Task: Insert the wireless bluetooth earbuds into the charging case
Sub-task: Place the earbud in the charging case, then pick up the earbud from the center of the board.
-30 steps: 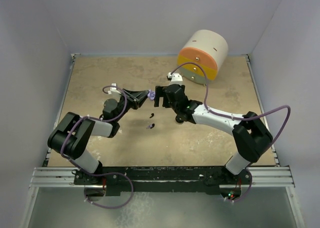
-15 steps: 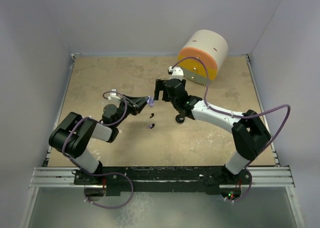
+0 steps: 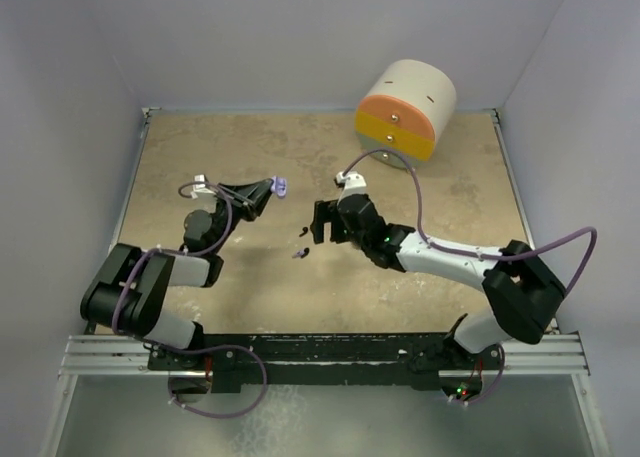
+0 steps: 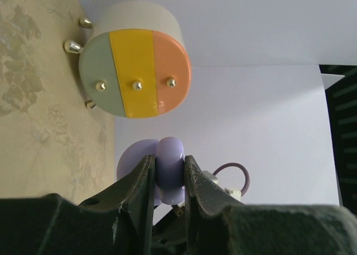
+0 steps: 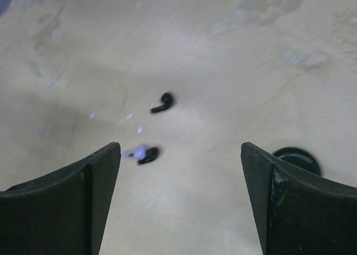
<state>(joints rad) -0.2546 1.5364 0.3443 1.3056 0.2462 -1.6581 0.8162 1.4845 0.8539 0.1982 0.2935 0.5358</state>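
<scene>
My left arm (image 3: 150, 277) folds at the elbow near its base, and the forearm runs up and inward. My left gripper (image 3: 270, 188) points right, its 2 fingers (image 4: 142, 179) pinched close on a lavender case (image 4: 169, 166). My right arm (image 3: 450, 257) stretches long to the left. My right gripper (image 3: 320, 222) tilts downward with jaws spread wide, apart from the left gripper.

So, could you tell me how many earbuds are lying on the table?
2. An all-black earbud lies farther from the right gripper, a black-and-lavender earbud nearer it. Others may sit hidden in the lavender case held by the left gripper.
</scene>
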